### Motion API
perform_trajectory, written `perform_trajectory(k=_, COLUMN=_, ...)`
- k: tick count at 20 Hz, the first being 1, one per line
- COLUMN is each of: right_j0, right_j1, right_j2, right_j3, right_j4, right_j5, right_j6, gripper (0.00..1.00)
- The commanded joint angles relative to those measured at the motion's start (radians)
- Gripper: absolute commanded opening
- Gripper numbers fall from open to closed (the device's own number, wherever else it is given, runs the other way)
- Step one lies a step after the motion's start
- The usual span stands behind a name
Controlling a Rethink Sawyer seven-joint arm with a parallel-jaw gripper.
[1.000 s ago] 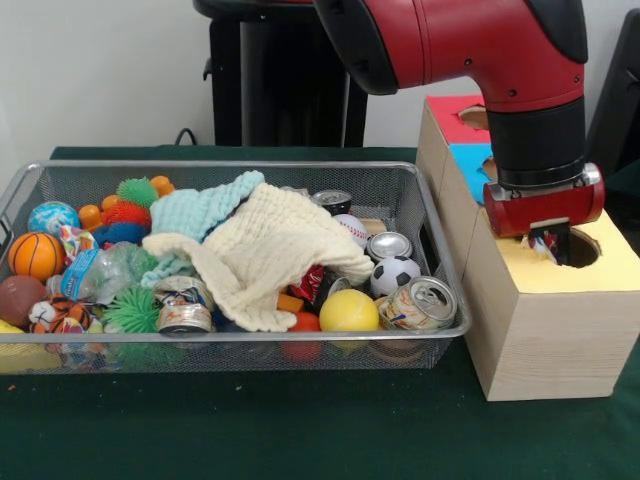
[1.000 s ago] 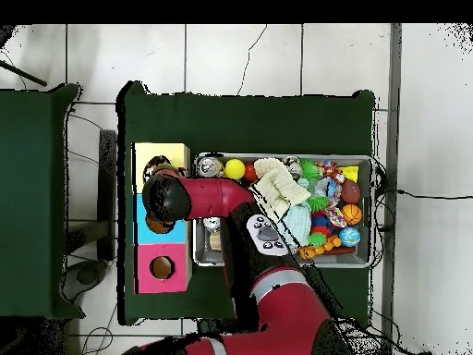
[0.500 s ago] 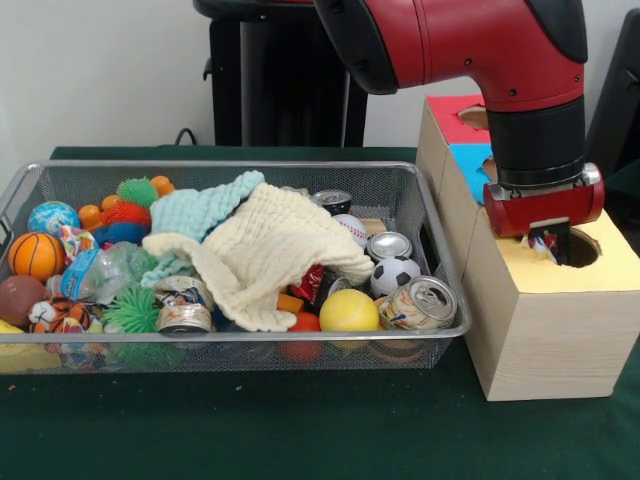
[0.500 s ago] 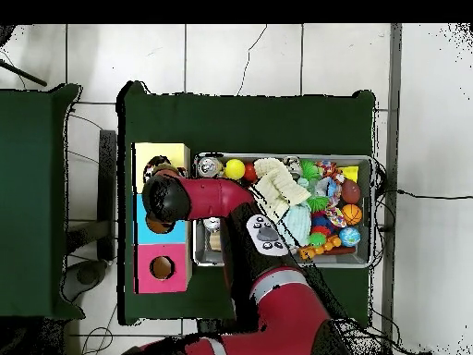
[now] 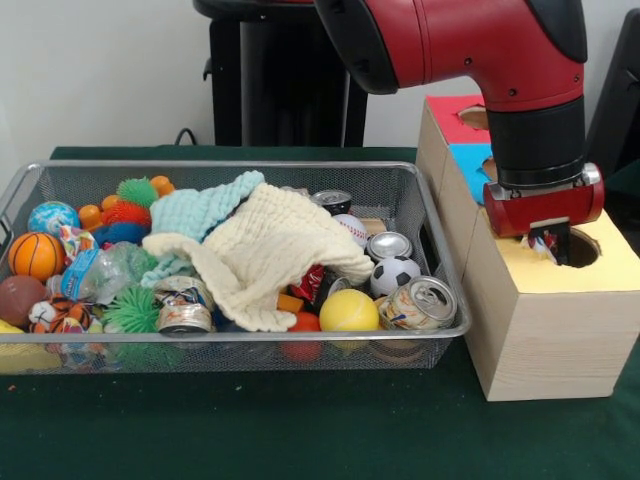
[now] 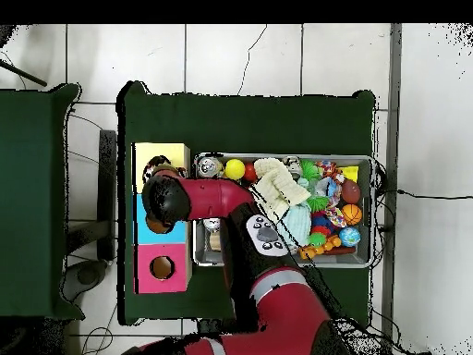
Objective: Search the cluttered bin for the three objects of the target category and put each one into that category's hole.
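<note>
Nothing is shifting since a moment ago: the end effector (image 5: 545, 243) is hovering directly over the yellow hole (image 5: 577, 247), gripping something crumpled I cannot identify.

I see a robotics lab: a red and black robot arm (image 5: 470, 50) works at a green-clothed tabletop (image 6: 249, 120) on pale tiled floor (image 6: 222, 55), beside a plain white wall (image 5: 100, 70).

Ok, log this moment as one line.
gripper: over yellow hole, holding small item, unidentified | wire bin: cluttered
</note>
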State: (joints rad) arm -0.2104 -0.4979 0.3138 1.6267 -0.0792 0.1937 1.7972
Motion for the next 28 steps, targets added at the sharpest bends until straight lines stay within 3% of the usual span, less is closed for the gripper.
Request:
perform_trajectory(k=1, right_j0=-0.007, right_j1=0.077, right_j2=-0.020, right_j3=0.100, right_j4=-0.081, right_j5=-0.014, right_j6=0.070, gripper=0.00)
perform_trajectory(k=17, right_j0=-0.003, right_j1=0.083, right_j2=-0.013, right_j3=0.091, right_j4=-0.071, right_j5=-0.003, right_j6=0.079, gripper=0.00)
perform_trajectory(k=28, right_j0=0.074, right_j1=0.039, right_j2=-0.071, right_j3=0.135, right_j4=-0.038, right_j5=-0.044, right_j6=0.161, gripper=0.00)
